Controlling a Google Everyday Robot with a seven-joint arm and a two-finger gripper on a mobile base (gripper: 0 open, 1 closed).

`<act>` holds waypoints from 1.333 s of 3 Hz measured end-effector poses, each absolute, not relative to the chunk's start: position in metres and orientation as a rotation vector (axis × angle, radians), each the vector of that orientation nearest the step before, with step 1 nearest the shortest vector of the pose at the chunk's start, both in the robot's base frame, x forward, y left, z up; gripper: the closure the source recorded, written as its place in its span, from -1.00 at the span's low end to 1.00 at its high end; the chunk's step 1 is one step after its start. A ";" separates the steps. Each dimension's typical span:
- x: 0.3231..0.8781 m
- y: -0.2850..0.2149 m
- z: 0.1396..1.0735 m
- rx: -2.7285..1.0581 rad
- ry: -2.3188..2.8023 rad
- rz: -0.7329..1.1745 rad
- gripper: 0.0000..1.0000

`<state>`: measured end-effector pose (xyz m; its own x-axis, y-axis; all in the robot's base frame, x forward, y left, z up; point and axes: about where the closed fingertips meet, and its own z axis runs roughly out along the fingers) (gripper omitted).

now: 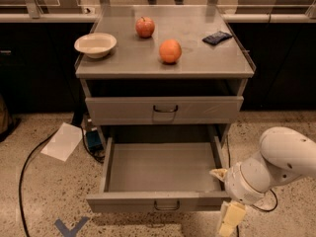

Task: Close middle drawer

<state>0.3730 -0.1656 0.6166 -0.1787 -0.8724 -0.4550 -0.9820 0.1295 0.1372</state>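
- End effector (219, 200): low at the near right, at the right end of the middle drawer's front. Two pale fingers (231, 220) stand spread apart, released, nothing held. One points left over the drawer's right front corner, the other hangs down in front of it. Contact with the drawer: cannot tell.
- Arm (284, 154): comes in from the right edge, bent down to drawer height. Judged: placed so a push can go straight toward the far side, along the slide direction.
- Middle drawer (160, 168): pulled well out toward the near side, tray bare inside. Small dark handle (166, 206) sits at the centre of the front, untouched. Judged: closing needs no grasp, so a flat push on the front will do; pushing this far right of centre could skew the tray on its runners.
- Top drawer (123, 110): shut, flush with the cabinet frame, above and behind the open tray.
- Desk (197, 60): carries a bowl (95, 44) at left, an apple (145, 27) far centre, an orange (170, 51) nearer, a dark packet (217, 37) far right. All well apart from the work; a hard shut might roll the fruit.
- Floor, left: paper sheet (62, 141) and cable (23, 174), out of the drawer's path.
- Status: close not yet done.
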 end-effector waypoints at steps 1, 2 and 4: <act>0.373 -0.165 0.616 -1.818 2.145 0.597 -1.00; 0.364 -0.160 0.578 -1.794 2.175 0.704 -1.00; 0.355 -0.144 0.492 -1.736 2.169 0.922 -1.00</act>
<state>0.3546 -0.1439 0.4917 -0.2816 -0.8016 -0.5273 -0.9359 0.1082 0.3352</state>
